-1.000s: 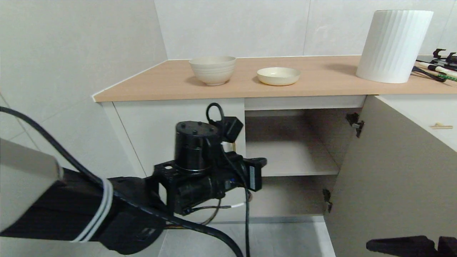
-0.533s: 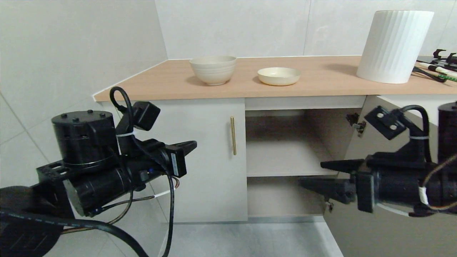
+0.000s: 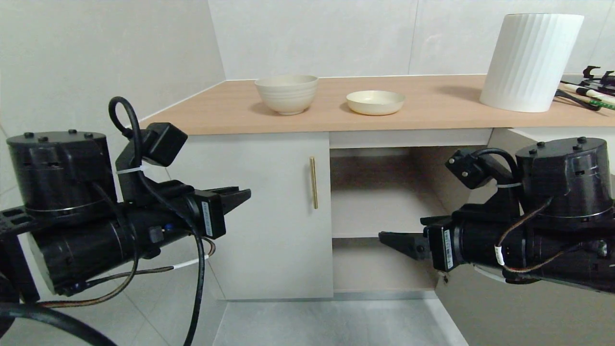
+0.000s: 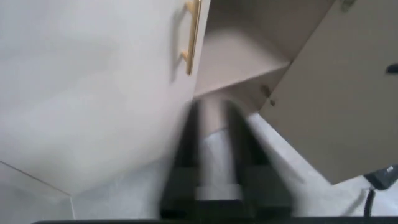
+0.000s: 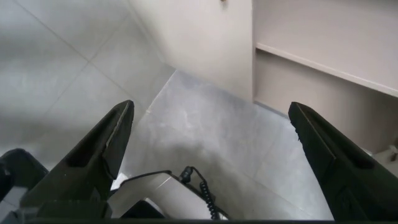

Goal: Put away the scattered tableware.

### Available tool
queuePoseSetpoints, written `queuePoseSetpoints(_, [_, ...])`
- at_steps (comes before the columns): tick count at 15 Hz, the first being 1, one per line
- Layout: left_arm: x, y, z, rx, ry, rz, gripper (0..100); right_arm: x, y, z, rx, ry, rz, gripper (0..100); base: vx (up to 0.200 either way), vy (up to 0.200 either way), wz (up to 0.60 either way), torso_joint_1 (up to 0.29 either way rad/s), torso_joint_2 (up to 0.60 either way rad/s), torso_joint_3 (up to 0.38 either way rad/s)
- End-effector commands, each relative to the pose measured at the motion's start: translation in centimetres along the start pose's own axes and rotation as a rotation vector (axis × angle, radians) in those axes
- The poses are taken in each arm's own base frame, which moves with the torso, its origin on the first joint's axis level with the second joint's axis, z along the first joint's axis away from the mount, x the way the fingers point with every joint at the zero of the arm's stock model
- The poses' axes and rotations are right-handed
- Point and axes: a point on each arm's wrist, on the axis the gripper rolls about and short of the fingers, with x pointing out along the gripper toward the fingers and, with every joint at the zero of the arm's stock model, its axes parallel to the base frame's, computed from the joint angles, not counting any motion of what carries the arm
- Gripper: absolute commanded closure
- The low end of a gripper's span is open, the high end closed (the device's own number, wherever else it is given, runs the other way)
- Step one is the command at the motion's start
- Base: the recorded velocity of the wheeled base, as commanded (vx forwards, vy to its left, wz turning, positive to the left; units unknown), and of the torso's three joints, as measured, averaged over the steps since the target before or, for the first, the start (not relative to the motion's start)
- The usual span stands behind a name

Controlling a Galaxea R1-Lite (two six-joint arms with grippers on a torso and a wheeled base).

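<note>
Right fingers (image 5: pixel 93 162) spread wide, empty; left fingers (image 4: pixel 185 162) look narrowly parted through blur, empty; ribbed bowl (image 3: pixel 287 93) and shallow dish (image 3: pixel 375 102) sit on the wooden counter (image 3: pixel 432 108), above and beyond both; I'd say their smooth, hard, curved rims could slip my pinch and chip; open door (image 3: pixel 504 317) beside right fingers risks a knock.

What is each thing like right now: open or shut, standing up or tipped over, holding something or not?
Ribbed cream bowl: upright on the wooden countertop.
Shallow cream dish: upright, empty.
Tall white ribbed container: upright.
Left white cabinet door with brass handle: shut.
Right cabinet door: swung open.
Right gripper: open, holding nothing.
Left gripper: slightly open.
</note>
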Motion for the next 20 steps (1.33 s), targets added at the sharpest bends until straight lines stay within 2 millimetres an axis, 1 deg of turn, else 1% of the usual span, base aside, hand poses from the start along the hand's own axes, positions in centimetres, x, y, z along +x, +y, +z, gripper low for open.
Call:
queuePoseSetpoints(1, [-0.6, -0.1, 0.7, 0.000, -0.031, -0.001, 0, 0.0, 0.2, 0.1, -0.002, -0.005, 0.006, 0, 0.000, 0.000, 0.00, 0.000, 0.00, 0.000])
queuePoseSetpoints(8, [-2.4, 0.6, 2.0, -0.004, -0.108, 0.057, 0, -0.6, 0.2, 0.5, 0.001, -0.028, -0.006, 0, 0.000, 0.000, 0.00, 0.000, 0.00, 0.000])
queuePoseSetpoints(10, [-3.0, 1.2, 2.5, -0.008, -0.138, 0.115, 0, -0.7, 0.2, 0.4, 0.001, -0.029, -0.005, 0, 0.200, 0.000, 0.00, 0.000, 0.00, 0.007])
queuePoseSetpoints(15, [-3.6, 1.5, 3.1, -0.016, -0.163, 0.134, 0, -0.9, 0.1, 0.0, -0.001, -0.019, -0.003, 0, 0.200, 0.000, 0.00, 0.003, 0.00, 0.003])
queuePoseSetpoints(20, [-3.7, 1.7, 3.5, -0.051, -0.184, 0.135, 0, -0.9, -0.1, -0.3, -0.009, -0.015, -0.005, 0, 0.000, 0.000, 0.00, 0.000, 0.00, 0.000])
